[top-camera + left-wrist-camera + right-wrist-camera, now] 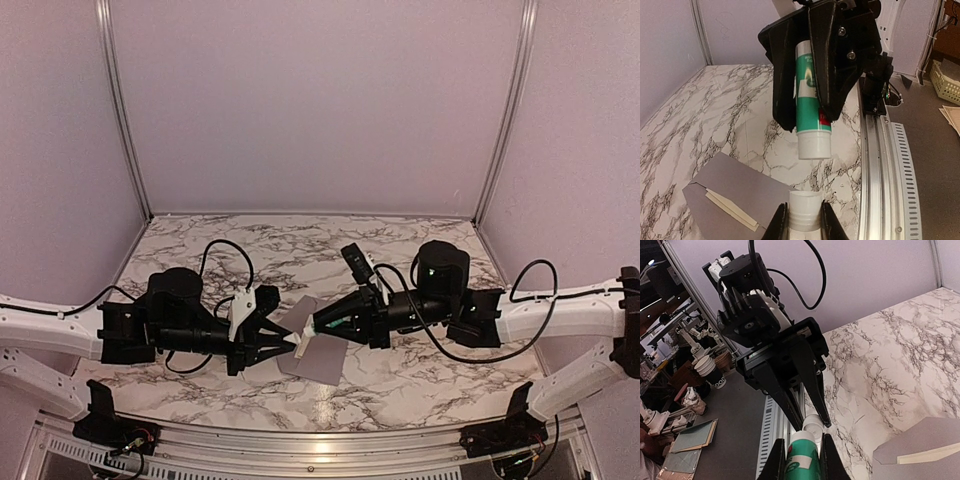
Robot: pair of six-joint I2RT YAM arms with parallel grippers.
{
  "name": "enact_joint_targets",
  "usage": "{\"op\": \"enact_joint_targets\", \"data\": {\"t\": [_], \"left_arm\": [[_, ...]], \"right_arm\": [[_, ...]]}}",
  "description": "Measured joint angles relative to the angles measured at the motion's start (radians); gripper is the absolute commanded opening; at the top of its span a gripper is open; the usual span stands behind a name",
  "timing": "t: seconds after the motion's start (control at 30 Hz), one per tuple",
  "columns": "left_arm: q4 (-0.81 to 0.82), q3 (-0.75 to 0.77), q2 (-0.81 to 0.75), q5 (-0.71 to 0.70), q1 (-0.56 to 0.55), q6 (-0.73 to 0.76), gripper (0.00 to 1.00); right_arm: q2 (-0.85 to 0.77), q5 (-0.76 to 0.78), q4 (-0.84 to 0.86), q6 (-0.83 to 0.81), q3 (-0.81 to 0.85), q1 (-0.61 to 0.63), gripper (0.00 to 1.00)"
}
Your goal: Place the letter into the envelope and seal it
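The grey envelope (322, 352) lies flat on the marble table between the two arms, its flap open. The cream letter (732, 207) sits inside it with one edge showing (930, 455). Above the envelope's near corner, my right gripper (801, 450) is shut on a green-and-white tube (802, 462). My left gripper (805, 220) is shut on the tube's white cap (805, 206). The two grippers point at each other, tip to tip (305, 338). In the left wrist view the cap sits a short gap below the tube's white end (814, 145), off the tube.
An aluminium rail (880, 165) runs along the table's near edge, just beside both grippers. Plain walls close the back and sides. Beyond the table are a basket (946, 82) and stacked paper cups (707, 371).
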Motion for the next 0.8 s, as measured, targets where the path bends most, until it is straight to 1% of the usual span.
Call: {"op": "enact_joint_targets", "data": {"t": [0.3, 0.8], "left_arm": [[0.008, 0.018, 0.0, 0.065, 0.0, 0.028, 0.13], [0.013, 0.021, 0.004, 0.092, 0.0, 0.035, 0.14]], "right_arm": [[0.002, -0.015, 0.006, 0.0, 0.0, 0.02, 0.0], [0.04, -0.021, 0.038, 0.003, 0.001, 0.032, 0.0]]}}
